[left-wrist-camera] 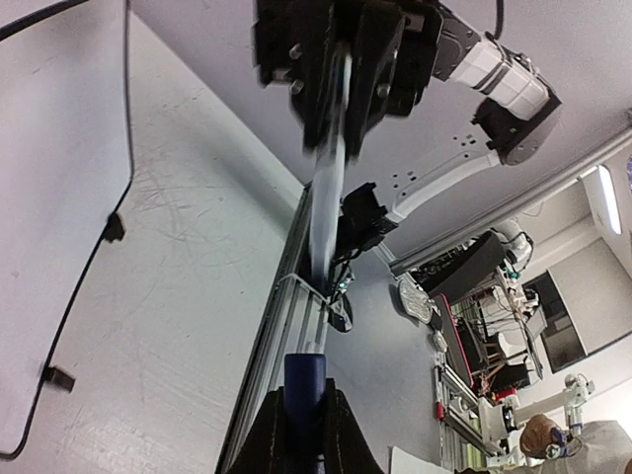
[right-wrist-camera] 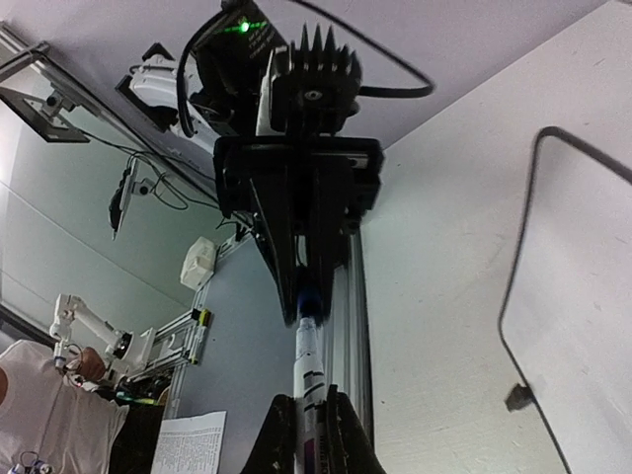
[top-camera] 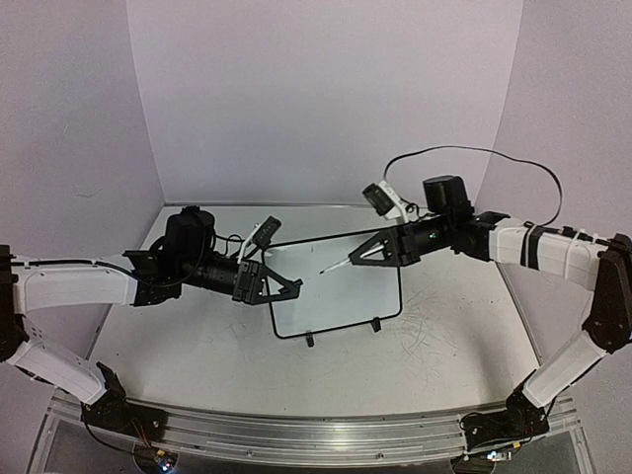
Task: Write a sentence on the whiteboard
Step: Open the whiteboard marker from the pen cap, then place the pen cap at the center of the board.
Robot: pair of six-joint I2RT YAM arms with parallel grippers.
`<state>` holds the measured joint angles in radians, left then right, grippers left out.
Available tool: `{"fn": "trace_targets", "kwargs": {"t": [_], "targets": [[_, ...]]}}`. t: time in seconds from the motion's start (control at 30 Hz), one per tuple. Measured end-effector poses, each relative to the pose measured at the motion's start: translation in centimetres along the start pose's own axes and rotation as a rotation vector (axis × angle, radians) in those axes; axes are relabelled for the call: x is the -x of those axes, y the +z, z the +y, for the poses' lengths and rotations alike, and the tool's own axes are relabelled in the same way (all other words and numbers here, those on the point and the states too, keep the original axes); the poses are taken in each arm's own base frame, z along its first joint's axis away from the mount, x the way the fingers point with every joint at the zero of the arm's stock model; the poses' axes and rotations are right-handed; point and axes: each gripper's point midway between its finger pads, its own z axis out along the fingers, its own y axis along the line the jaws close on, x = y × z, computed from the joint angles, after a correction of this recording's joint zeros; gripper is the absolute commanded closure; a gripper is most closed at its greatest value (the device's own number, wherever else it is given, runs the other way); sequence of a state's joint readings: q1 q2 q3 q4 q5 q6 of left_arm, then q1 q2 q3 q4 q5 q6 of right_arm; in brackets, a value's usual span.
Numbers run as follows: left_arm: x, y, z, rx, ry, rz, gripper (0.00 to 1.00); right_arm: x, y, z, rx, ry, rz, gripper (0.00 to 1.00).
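The whiteboard [top-camera: 336, 301] stands mid-table on two black feet, and its face looks blank; no sentence shows on it. My left gripper [top-camera: 294, 287] hovers at its left edge, shut on a dark blue marker cap [left-wrist-camera: 304, 375]. My right gripper [top-camera: 357, 257] is over the board's upper right, shut on a white marker [top-camera: 336, 266] whose tip points at the cap, close to it. In the right wrist view the marker [right-wrist-camera: 309, 355] runs up from my gripper [right-wrist-camera: 308, 400] to the cap [right-wrist-camera: 309, 296]. The board's edge also shows in the left wrist view [left-wrist-camera: 49, 197] and the right wrist view [right-wrist-camera: 583, 296].
The white table [top-camera: 444, 326] carries faint grey scribble marks right of the board. An aluminium rail [top-camera: 296, 434] runs along the near edge. White walls close in the back and sides. A black cable [top-camera: 494, 153] loops above the right arm.
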<state>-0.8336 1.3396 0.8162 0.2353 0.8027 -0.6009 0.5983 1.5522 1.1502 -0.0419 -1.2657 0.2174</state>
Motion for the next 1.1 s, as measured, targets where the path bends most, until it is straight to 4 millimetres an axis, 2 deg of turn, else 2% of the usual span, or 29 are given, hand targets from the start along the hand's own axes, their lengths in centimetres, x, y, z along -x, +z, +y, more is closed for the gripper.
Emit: {"fn": "trace_targets", "kwargs": {"t": [0.1,0.17,0.2,0.27,0.33,0.5,0.6,0.67,0.77,0.9,1.1], "targets": [[-0.3,-1.7,1.1,0.078,0.011,0.004,1.0,0.9,-5.0,-1.3,-0.091,-0.007,-0.095,1.0],[-0.3,-2.8,1.4,0.115,0.031,0.001,1.0,1.6,-7.7,-1.7,-0.151,-0.021,-0.151,1.0],[-0.2,-3.3,1.3,0.133,0.044,-0.004,1.0,1.7,-8.1,-1.4,-0.166,-0.034,-0.162,1.0],[0.0,-4.2,1.6,0.184,0.059,-0.021,1.0,2.1,-8.4,-0.9,-0.195,-0.06,-0.178,1.0],[0.3,-5.1,2.7,0.276,0.053,-0.053,1.0,2.6,-8.5,-0.9,-0.246,-0.08,-0.197,1.0],[1.8,-10.0,9.1,0.71,-0.073,-0.223,1.0,2.9,-9.4,-1.4,-0.454,-0.135,-0.281,1.0],[1.5,-13.2,12.1,0.927,-0.161,-0.318,1.0,3.2,-9.1,-0.3,-0.533,-0.19,-0.325,1.0],[0.8,-14.6,13.7,1.03,-0.203,-0.345,1.0,3.9,-8.9,0.6,-0.562,-0.232,-0.353,1.0],[-0.7,-15.7,16.4,1.166,-0.254,-0.341,1.0,4.8,-8.9,1.2,-0.608,-0.276,-0.394,1.0],[-3.0,-16.4,19.9,1.32,-0.291,-0.284,0.99,5.3,-9.7,0.6,-0.673,-0.285,-0.425,1.0],[-4.8,-16.9,22.9,1.438,-0.289,-0.243,0.92,5.2,-10.1,0.4,-0.699,-0.291,-0.439,1.0]]}}
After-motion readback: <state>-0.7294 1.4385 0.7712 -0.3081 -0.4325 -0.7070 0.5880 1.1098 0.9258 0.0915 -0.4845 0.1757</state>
